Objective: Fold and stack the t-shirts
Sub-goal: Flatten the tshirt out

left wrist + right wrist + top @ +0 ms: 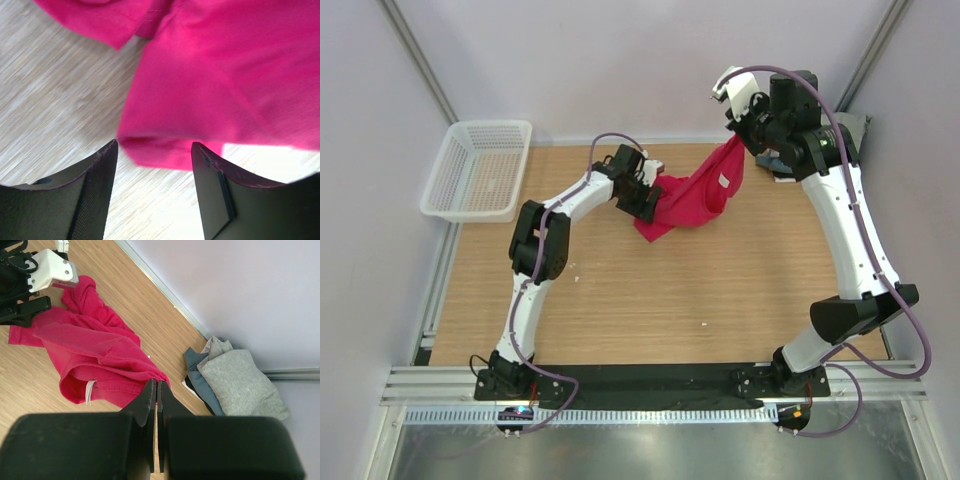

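Right wrist view: the black right fingers (pixel 149 402) are pinched together on the soft crimson-pink t-shirt (pixel 95 355), whose crumpled cloth trails onto the wood-grain bench (pixel 55 100); in the left wrist view, the left fingers (pixel 92 195) stand apart at its rolled hem.

Overhead view faces down; both wrist views (left very close) share the pink shirt (pixel 695 200).
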You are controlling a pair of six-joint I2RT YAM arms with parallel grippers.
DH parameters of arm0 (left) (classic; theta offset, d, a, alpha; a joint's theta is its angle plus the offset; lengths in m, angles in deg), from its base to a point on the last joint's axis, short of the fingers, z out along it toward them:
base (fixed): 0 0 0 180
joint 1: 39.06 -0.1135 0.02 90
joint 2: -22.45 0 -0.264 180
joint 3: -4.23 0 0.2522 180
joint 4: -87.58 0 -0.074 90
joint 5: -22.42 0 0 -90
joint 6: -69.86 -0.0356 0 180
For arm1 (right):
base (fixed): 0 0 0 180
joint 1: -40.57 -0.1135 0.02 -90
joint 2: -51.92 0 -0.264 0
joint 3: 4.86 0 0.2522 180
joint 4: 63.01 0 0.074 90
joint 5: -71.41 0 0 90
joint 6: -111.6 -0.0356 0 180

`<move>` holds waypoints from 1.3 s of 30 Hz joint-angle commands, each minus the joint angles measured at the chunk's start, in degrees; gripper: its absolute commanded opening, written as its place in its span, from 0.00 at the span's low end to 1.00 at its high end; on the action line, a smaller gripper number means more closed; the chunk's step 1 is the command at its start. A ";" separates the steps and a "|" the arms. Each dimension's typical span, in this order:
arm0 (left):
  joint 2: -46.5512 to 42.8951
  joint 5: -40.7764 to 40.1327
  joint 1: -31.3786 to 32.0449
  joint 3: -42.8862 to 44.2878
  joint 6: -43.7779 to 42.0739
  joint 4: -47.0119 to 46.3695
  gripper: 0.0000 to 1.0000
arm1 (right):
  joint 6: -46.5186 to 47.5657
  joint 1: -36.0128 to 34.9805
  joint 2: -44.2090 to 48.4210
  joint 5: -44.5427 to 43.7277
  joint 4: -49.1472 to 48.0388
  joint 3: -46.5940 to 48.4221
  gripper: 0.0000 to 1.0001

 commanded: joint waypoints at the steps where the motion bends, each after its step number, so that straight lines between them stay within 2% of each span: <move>1: -2.27 -2.63 -0.32 1.17 -0.59 -0.96 0.61 | 0.31 0.47 2.82 -1.18 -3.51 0.03 0.01; 7: -2.90 -6.42 -0.06 3.10 -1.47 -1.40 0.61 | 0.31 0.82 2.47 -1.00 -3.51 0.03 0.01; 15: 2.38 0.25 0.82 3.19 -0.50 -0.78 0.61 | 0.40 0.82 1.24 -1.09 -3.86 0.39 0.01; 21: 4.23 1.66 2.40 3.80 0.12 -0.69 0.61 | 0.49 1.17 0.80 -1.79 -4.04 0.30 0.01; 23: 4.58 3.15 2.58 4.33 0.29 -0.69 0.51 | 0.49 1.35 0.63 -1.88 -4.13 0.21 0.01; 24: 4.67 3.85 2.58 4.51 0.29 -0.69 0.30 | 0.49 1.61 0.54 -1.97 -4.21 0.21 0.01; 25: 4.50 4.90 2.58 4.68 0.20 -0.52 0.17 | 0.49 1.61 0.45 -2.06 -4.30 0.12 0.01; 27: 4.06 5.35 2.49 5.04 -0.06 -0.08 0.00 | 0.40 1.96 0.10 -2.23 -4.65 -0.05 0.01; 30: 1.08 5.18 1.35 5.39 -0.06 2.63 0.00 | 0.14 2.32 -0.34 -3.28 -5.35 -0.14 0.01; 35: -16.57 0.88 -6.36 2.49 -0.76 2.82 0.00 | -2.32 2.32 -0.16 -4.96 -6.59 -1.28 0.01; 39: -24.33 0.52 -10.25 9.15 -6.97 3.78 0.00 | -4.78 2.32 -0.08 -1.27 -5.98 -2.51 0.01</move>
